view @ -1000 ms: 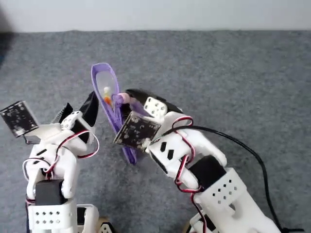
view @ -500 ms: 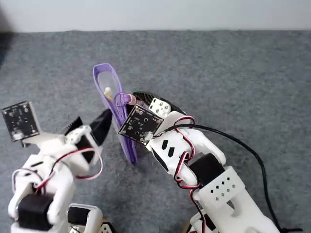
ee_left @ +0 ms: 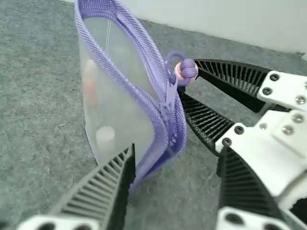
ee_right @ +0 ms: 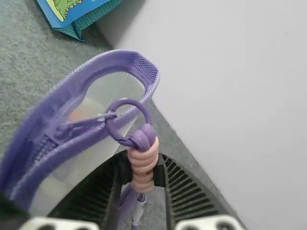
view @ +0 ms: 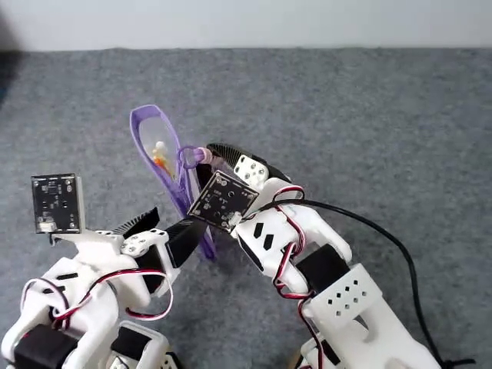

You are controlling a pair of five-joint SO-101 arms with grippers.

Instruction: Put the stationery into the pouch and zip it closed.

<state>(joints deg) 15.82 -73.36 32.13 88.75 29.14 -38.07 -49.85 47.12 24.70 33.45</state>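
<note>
Above the grey carpeted table (view: pixel 369 115), near the middle, a purple-edged pouch (view: pixel 146 127) is hanging from the right gripper by its zipper pull, one end pointing toward the arms and the other toward the white wall (view: pixel 246 23). Its sides are translucent. Through them small stationery (view: pixel 159 152), white and orange, is showing as blurred shapes; what kind of item it is cannot be told.

Left wrist view: the pouch (ee_left: pixel 115 110) is hanging upright, its zip joined along the part nearer the camera and gaping open beyond the slider (ee_left: pixel 168 103).

The right gripper (view: pixel 206 154) is reaching in from the right arm's side and is pinching the zipper pull (view: pixel 192 157), a pink and purple corded toggle hanging from a purple ring. Right wrist view: the toggle (ee_right: pixel 142 155) is sitting squeezed between both black ribbed fingers (ee_right: pixel 103 191), with the ring (ee_right: pixel 125 120) running to the slider on the pouch's purple rim (ee_right: pixel 120 60).

The left gripper (view: pixel 182 217) is hovering at the pouch's near end, jaws spread wide. Left wrist view: the near end is lying in the gap between its two fingers (ee_left: pixel 112 187); whether either finger is touching the fabric cannot be told.

Farther off, a blue box (ee_right: pixel 72 12) is sitting by the wall. A black cable (view: pixel 400 246) is trailing across the carpet from the right arm.
</note>
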